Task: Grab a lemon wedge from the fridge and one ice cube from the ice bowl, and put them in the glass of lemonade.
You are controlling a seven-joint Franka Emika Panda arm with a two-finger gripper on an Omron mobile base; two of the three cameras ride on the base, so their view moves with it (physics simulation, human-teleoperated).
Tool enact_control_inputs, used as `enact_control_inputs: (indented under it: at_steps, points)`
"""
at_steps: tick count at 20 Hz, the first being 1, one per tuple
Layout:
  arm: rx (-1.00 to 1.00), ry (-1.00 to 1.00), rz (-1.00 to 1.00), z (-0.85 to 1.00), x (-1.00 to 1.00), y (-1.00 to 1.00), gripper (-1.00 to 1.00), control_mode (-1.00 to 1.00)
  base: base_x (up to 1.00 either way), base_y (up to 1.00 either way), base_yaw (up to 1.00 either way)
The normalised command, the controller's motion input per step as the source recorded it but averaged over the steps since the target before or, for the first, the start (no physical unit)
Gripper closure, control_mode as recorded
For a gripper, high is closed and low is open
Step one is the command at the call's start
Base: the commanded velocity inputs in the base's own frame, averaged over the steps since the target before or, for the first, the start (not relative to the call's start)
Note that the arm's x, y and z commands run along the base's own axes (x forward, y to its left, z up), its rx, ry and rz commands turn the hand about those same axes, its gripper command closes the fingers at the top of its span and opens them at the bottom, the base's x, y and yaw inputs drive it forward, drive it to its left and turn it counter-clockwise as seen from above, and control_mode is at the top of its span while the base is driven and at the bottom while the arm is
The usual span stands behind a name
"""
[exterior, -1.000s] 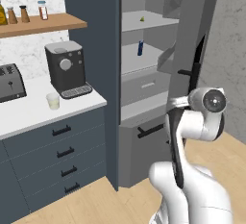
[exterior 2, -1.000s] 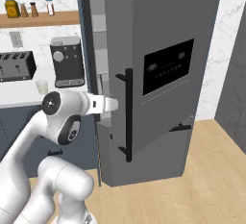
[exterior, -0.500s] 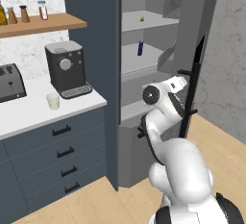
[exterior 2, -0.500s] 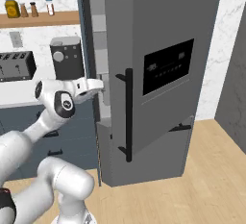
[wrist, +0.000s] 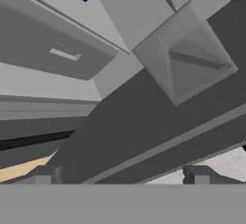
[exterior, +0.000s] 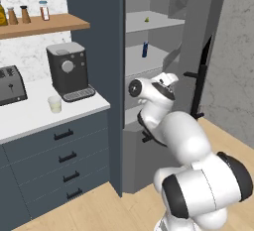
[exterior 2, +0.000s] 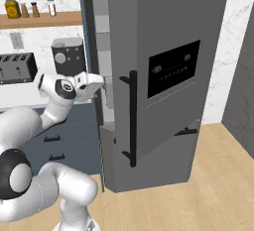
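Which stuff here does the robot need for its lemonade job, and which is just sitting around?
For the job:
tiny yellow-green lemon wedge
tall grey fridge
small clear glass of lemonade

Just sitting around:
black coffee machine
dark toaster
small blue can
shelf jars

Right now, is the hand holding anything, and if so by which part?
Nothing is held. The hand is open and empty, pointing into the open fridge; the lemon wedge sits untouched on the upper shelf.
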Motion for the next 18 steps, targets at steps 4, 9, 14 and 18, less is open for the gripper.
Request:
enact_control_inputs:
  at_steps: [4,9,14,18]
  points:
    - [-0.09,0.0,0.0,-0.48,0.06,0.0,-1.0,-1.0,0.0,0.0,0.0]
    - [-0.06,0.02,-0.07,-0.03,0.31,-0.04,-1.0,-1.0,0.0,0.0,0.0]
    - [-0.02,0.1,-0.12,0.0,0.21,-0.49,-1.0,-1.0,0.0,0.0,0.0]
    - [0.0,0.08,-0.18,0.0,0.0,-0.81,-1.0,-1.0,0.0,0.0,0.0]
